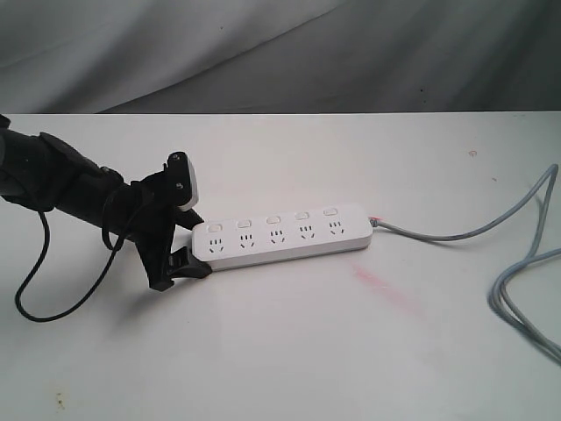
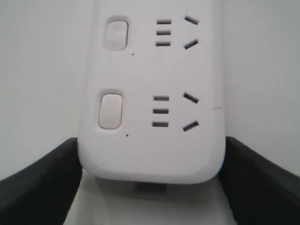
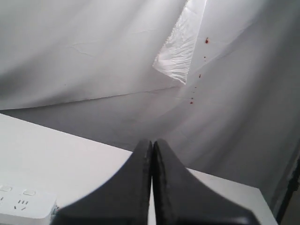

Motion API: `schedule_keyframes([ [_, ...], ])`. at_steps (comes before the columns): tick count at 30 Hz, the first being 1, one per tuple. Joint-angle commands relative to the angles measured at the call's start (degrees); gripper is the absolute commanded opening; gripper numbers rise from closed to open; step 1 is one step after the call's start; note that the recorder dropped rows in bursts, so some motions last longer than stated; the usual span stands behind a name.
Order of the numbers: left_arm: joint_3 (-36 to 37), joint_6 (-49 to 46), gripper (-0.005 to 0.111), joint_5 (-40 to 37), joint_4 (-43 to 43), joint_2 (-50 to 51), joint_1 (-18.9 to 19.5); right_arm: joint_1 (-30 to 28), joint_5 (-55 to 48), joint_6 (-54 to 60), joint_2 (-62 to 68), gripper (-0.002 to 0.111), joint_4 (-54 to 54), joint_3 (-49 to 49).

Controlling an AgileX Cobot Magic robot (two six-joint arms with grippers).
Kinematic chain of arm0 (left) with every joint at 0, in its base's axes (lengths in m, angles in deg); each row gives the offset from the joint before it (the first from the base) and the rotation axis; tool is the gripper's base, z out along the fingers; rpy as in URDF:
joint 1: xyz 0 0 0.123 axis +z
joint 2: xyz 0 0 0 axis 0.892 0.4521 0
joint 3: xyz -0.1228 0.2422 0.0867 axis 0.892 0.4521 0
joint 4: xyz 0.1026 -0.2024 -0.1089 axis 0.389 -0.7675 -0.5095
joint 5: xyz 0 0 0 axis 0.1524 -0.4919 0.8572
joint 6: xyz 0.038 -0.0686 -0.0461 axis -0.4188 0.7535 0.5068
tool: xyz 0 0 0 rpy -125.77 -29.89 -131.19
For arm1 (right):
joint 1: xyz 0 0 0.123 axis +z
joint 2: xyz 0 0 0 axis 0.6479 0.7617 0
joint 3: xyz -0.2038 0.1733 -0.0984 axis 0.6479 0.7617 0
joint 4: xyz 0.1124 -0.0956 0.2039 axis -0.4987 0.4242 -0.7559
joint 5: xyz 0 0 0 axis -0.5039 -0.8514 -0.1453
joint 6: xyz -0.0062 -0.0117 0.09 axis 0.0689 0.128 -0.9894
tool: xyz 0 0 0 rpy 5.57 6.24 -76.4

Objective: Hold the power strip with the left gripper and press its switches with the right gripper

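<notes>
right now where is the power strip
In the exterior view the power strip lies flat near the table's middle, its left end flanked by the left tool.

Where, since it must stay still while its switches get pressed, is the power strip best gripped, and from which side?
Grip the power strip at its rounded end away from the cord, across the narrow width, coming in lengthwise from the left of the exterior view. It lies flat, and that keeps the switches clear. The left pincer flanks that end.

White power strip (image 1: 289, 235) — dark socket slots (image 2: 161, 111); grey cord (image 1: 438, 238); black left gripper (image 1: 191, 230), one white pad (image 1: 190, 188); white table (image 1: 307, 360) — pink smear (image 1: 381, 288).
</notes>
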Motion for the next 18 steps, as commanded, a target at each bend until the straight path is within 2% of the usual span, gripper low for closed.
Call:
schedule_keyframes([
  [1,-0.06,0.00,0.065,-0.01,0.49,0.00,-0.37,-0.26,3.67,-26.77,-0.22,0.000,20.64,3.58],
  [10,-0.06,0.00,0.065,-0.01,0.49,0.00,-0.37,-0.26,7.24,-33.30,-0.22,0.000,22.48,11.90],
  [18,-0.06,0.00,0.065,-0.01,0.49,0.00,-0.37,-0.26,6.54,-43.26,-0.22,0.000,31.41,11.90],
])
